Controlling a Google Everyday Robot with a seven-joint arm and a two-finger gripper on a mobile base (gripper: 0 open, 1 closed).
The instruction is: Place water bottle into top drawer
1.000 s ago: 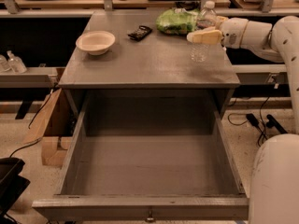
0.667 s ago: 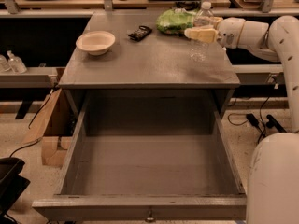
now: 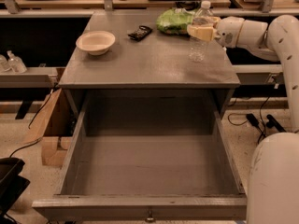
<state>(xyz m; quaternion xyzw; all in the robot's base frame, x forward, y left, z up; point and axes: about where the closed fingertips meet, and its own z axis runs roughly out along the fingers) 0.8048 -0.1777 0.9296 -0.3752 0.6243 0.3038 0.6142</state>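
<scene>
The gripper [image 3: 200, 32] is at the bottle's [image 3: 198, 51] mid-height; green bag [image 3: 174, 21] just beyond it, bowl [image 3: 95, 42] well across the table [image 3: 149, 65], open drawer [image 3: 149, 164] below and nearer

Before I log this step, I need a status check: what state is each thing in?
water bottle, upright on the table, cap on.
top drawer, pulled open, nothing inside.
bowl, upright, empty.
gripper, level with the water bottle's upper half, right at it.
</scene>
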